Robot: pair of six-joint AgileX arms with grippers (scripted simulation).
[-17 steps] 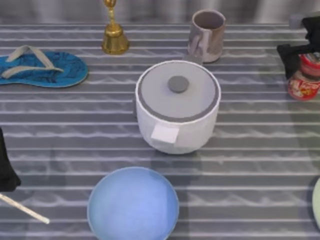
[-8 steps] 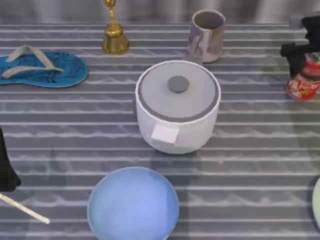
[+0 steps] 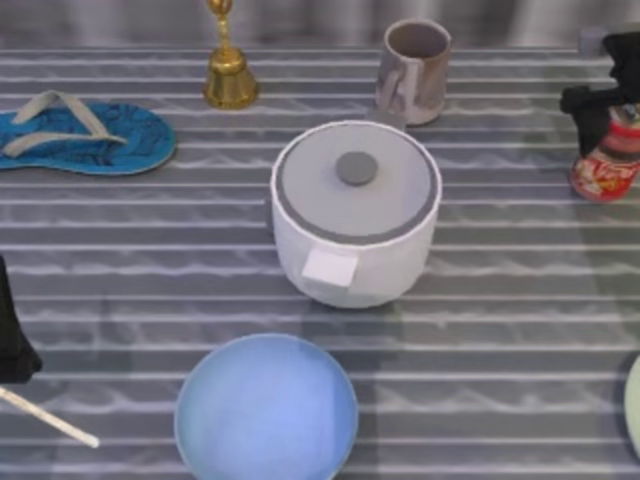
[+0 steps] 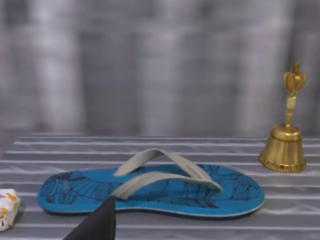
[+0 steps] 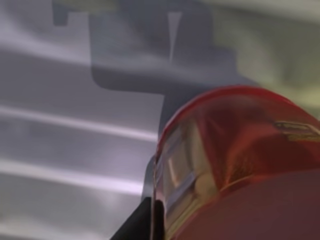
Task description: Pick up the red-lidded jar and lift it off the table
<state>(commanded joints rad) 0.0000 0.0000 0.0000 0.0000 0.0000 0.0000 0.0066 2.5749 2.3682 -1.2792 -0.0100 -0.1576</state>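
Red-lidded jar [image 3: 603, 172]: at the far right edge of the counter [image 3: 500, 300], level with the white pot; tilted, its base swung toward the pot and its red top up under the right claw, so the long axis leans rather than standing plumb
Right claw [image 3: 612, 122]: dark, over the top of the jar at the right edge of the top view; fingers closed against the jar just under its lid
Right wrist view: the jar [image 5: 235, 165] fills the near field, a glossy red curved surface with a pale glinting band; one dark finger [image 5: 142, 222] lies against its side, striped cloth behind
Jar's look: small cylinder, red top, label printed in red and white with dark marks
Whether the base touches the cloth: cannot tell
Left claw [image 3: 12, 340]: parked at the left edge of the counter, low in the top view; only a dark tip [image 4: 97, 225] shows in its own wrist view, so its opening cannot be told
Count: one jar, one white lidded pot [image 3: 355, 212], one grey-mauve mug [image 3: 413, 70], one gold bell [image 3: 229, 70], one blue flip-flop [image 3: 82, 135], one blue bowl [image 3: 266, 410]
Layout: pot in the middle, mug and bell behind it, flip-flop at far left, bowl in front, all well apart from the jar
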